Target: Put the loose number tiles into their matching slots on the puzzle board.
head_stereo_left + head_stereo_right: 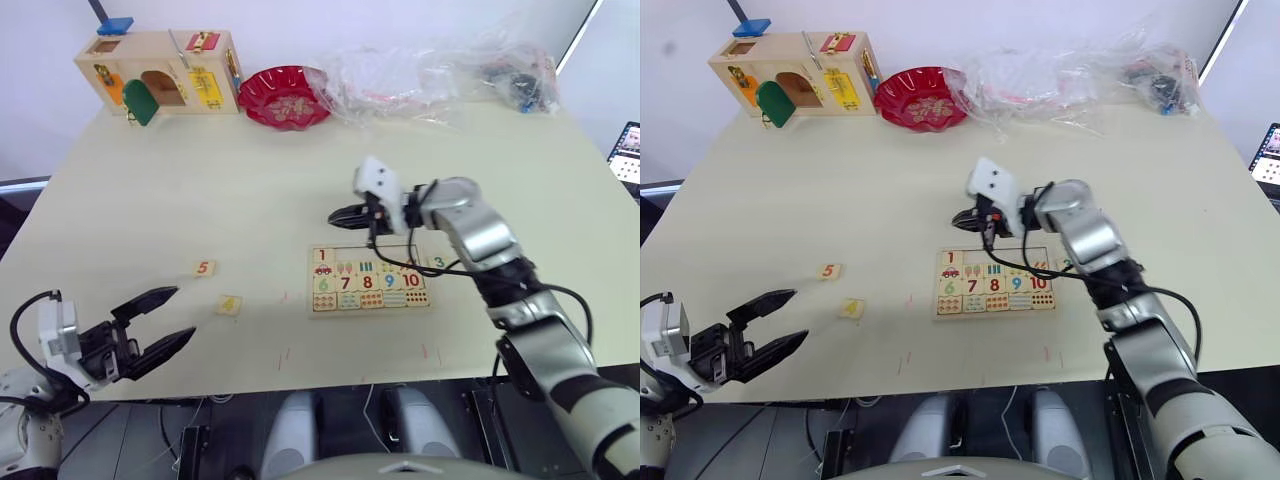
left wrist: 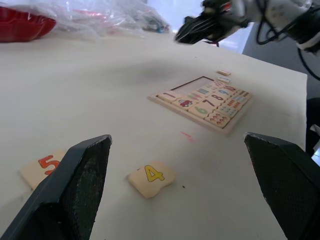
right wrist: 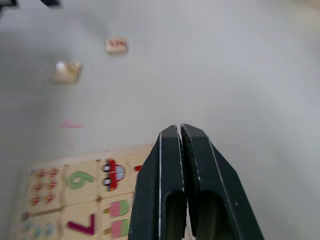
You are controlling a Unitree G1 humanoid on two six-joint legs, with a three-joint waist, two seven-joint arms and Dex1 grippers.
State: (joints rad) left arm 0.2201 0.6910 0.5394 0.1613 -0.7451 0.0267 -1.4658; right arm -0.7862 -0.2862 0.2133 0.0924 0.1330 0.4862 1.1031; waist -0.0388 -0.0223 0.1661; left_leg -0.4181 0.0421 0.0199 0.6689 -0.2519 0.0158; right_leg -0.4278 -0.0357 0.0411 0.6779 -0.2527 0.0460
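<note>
The puzzle board (image 1: pixel 369 279) lies on the table (image 1: pixel 250 190) near its front edge, just to your right of centre. Its far row already has the red 1 tile (image 1: pixel 323 257) seated at the left end; the other four slots (image 1: pixel 375 252) read as bare wood, though your right arm covers part of them.

Loose tiles: the 5 tile (image 1: pixel 204 268) and the 4 tile (image 1: pixel 229 305) lie well apart from the board on its left, close to each other but not touching. The 3 tile (image 1: pixel 436 263) sits just beside the board's right edge, with what looks like another tile next to it in the left wrist view; I cannot read its digit.

Your right gripper (image 1: pixel 345 215) hangs above the table just beyond the board's far-left corner, fingers pressed together with nothing between them. Judgement: with the jaws shut and empty so near the seated 1, this looks like the clear-off after a placement, not a reach.

Your left gripper (image 1: pixel 166 318) is spread wide, low over the front of the table, with the 4 tile framed between its fingers (image 2: pixel 70 190) in the left wrist view. Judgement: that pose suits a pick of the 4; the 5 lies close enough to get nudged.

The latch box (image 1: pixel 160 70), red bowl (image 1: pixel 284 97) and plastic bags (image 1: pixel 440 70) stay along the far edge, out of the way.
</note>
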